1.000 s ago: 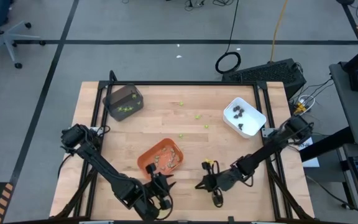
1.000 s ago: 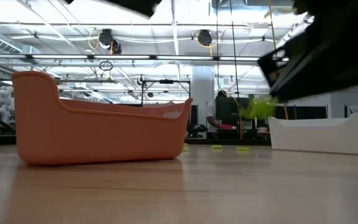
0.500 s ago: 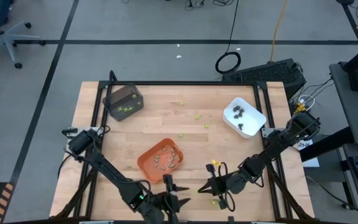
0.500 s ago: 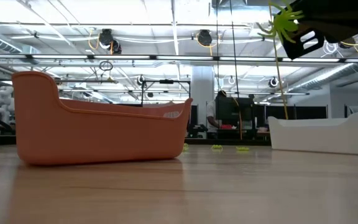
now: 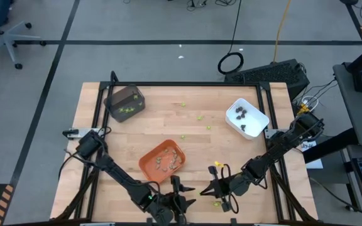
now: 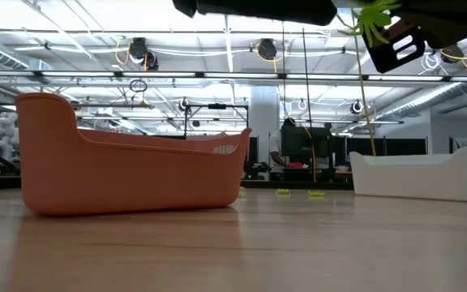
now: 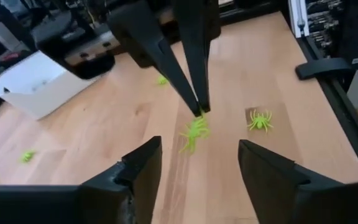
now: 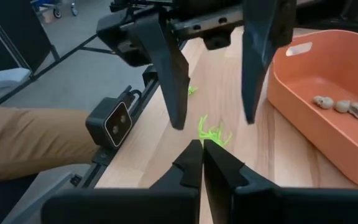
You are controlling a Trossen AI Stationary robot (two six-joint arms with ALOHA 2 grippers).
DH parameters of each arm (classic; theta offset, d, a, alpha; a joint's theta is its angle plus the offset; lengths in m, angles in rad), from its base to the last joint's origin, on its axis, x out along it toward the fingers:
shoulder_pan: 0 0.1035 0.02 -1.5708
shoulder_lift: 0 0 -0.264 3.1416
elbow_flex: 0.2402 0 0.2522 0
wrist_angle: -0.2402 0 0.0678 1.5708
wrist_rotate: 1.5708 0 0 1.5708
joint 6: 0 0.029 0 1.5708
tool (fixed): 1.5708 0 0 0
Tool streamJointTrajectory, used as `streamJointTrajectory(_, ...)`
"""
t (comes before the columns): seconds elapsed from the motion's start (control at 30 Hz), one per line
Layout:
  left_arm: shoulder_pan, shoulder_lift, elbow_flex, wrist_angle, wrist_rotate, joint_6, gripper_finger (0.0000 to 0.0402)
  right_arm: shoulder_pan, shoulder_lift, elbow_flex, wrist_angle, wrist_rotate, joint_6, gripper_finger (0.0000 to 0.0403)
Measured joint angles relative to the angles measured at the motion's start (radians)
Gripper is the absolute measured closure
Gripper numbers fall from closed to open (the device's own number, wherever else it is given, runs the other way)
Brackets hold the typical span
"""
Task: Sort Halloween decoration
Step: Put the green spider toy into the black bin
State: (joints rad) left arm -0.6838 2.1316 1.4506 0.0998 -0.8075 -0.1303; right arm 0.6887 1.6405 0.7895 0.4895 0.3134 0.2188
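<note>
My right gripper (image 7: pixel 199 111) is shut on a lime-green spider (image 7: pixel 194 130), one piece of the Halloween decoration, above the table's near edge. The low view shows that spider (image 6: pixel 371 20) high above the wood. My left gripper (image 7: pixel 194 169) faces it from the left, open, the spider just ahead of its fingers and untouched. In the high view the two grippers (image 5: pixel 184 191) (image 5: pixel 204 188) meet near the front middle. A second green spider (image 7: pixel 261 120) lies flat on the wood beside them. My right gripper pinches the spider's upper edge (image 7: pixel 198 116) between the very ends of its two shut fingers (image 8: pixel 194 158). The fingers slant down toward the table's left. The spider hangs below the fingertips, lifted clear of the table.
An orange tray (image 5: pixel 148 164) with tan pieces stands just beyond the grippers. A white tray (image 5: pixel 256 112) with dark pieces is at the back right, a dark grey tray (image 5: pixel 126 95) with green pieces at the back left. Loose green pieces (image 5: pixel 200 116) lie mid-table.
My right gripper has risen with the green spider, lifting it well clear of the wood, then held still. My left gripper has moved toward the table's right, toward the right gripper, rolling its wrist, and now shows at the top of the low view.
</note>
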Motion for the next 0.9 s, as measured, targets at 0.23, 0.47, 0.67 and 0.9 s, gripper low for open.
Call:
streamJointTrajectory(0.23,0.033,0.003,0.000,0.000,0.056,-0.014,0.0244,0.000,0.000,0.000,0.000,-0.001,-0.003,0.0403)
streamJointTrajectory(0.47,0.057,0.003,0.000,0.004,0.140,-0.020,0.0277,0.000,0.000,0.000,0.000,-0.001,-0.003,0.0403)
streamJointTrajectory(0.67,0.056,0.003,0.000,0.027,0.142,-0.014,0.0317,0.000,0.000,0.000,0.000,-0.002,-0.003,0.0403)
streamJointTrajectory(0.9,0.056,0.003,0.000,0.021,0.154,-0.013,0.0394,0.000,0.000,0.000,0.000,-0.002,-0.021,0.0403)
